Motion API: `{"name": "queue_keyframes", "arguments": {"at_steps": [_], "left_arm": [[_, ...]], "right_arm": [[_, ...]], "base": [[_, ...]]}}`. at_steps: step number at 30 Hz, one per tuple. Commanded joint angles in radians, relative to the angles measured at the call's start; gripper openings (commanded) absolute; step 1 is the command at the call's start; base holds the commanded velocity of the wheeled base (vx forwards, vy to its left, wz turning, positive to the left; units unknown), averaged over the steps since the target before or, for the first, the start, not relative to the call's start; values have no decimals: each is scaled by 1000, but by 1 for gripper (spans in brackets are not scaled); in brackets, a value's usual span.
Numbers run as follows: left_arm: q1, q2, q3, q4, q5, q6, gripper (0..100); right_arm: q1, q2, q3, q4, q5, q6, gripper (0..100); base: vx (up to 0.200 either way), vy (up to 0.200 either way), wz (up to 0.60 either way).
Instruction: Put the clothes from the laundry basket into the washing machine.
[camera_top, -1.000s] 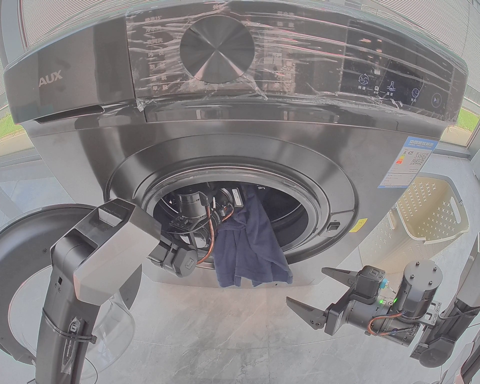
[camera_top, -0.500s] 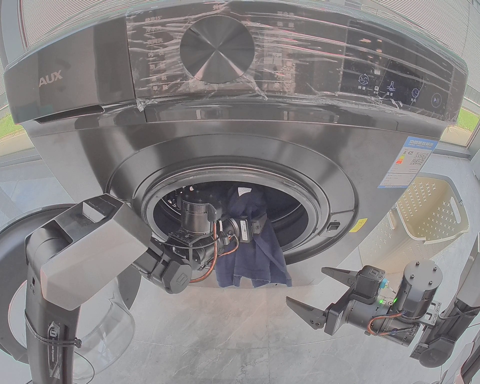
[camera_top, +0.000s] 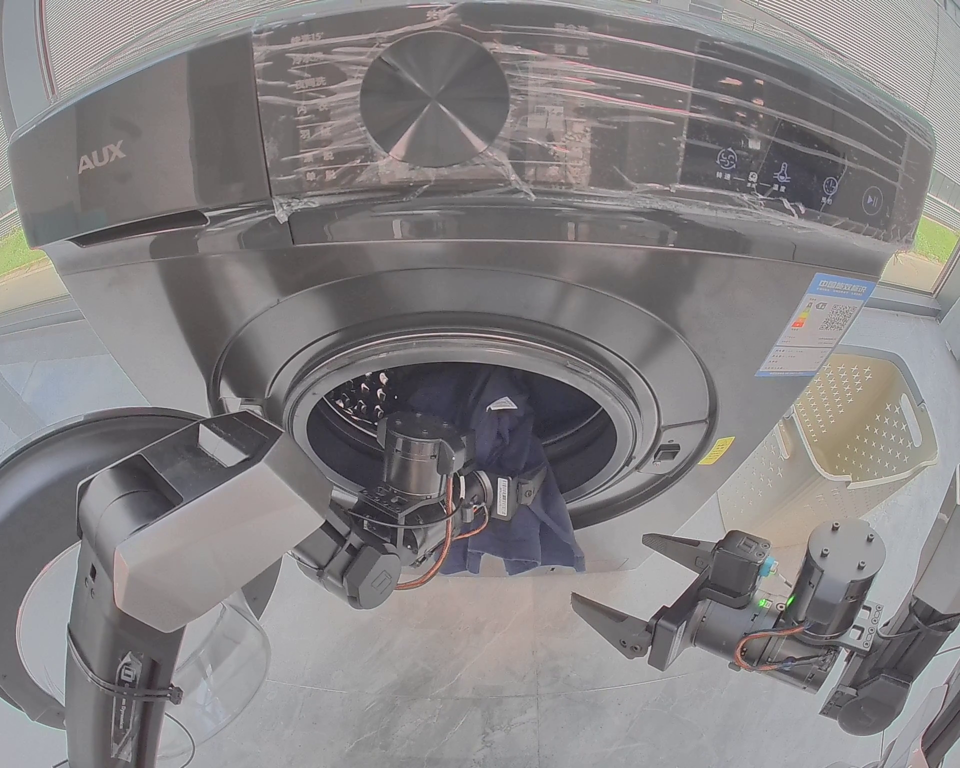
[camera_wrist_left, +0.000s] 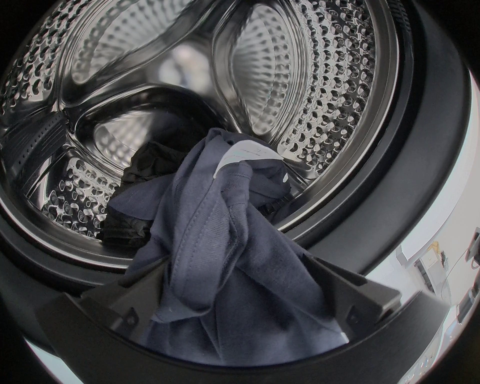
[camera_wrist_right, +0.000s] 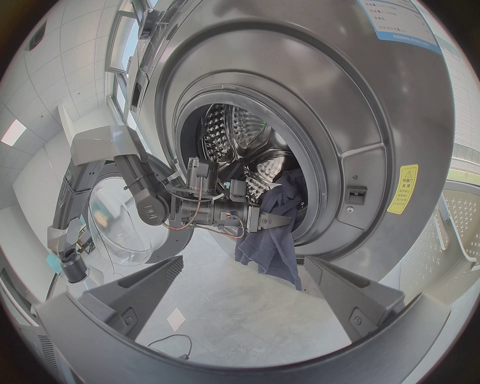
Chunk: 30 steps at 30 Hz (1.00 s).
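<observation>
Navy shirt, draped across the lower lip of the washing machine opening. The collar end with its label lies inside the drum, against a black garment set deeper in. The tail hangs outside, down the front panel toward the floor.

Left tool, at the opening, fingers spread with the bunched cloth lying between them, not pinched. Right tool, likewise spread and holding nothing, hovers low over the floor to the right of the opening, well apart from the shirt. Laundry basket, beside the machine on its right.

Step in hand, as I judge it from here: getting the hanging tail inside. A sound method would be to close the fingers on the fold at the lip, carry it deep past the door seal, and release only there, lest the hem slide back out.
</observation>
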Motion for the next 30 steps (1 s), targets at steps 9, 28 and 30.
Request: {"name": "queue_keyframes", "arguments": {"at_steps": [9, 28, 30], "left_arm": [[18, 49, -155, 0, 15, -23, 0], [78, 130, -485, -114, 125, -90, 0], [76, 130, -465, -112, 125, -88, 0]], "right_arm": [[0, 1, -5, -1, 2, 0, 100], [5, 5, -8, -1, 5, 1, 100], [5, 5, -8, -1, 5, 1, 100]], "base": [[0, 0, 0], [0, 0, 0], [0, 0, 0]]}}
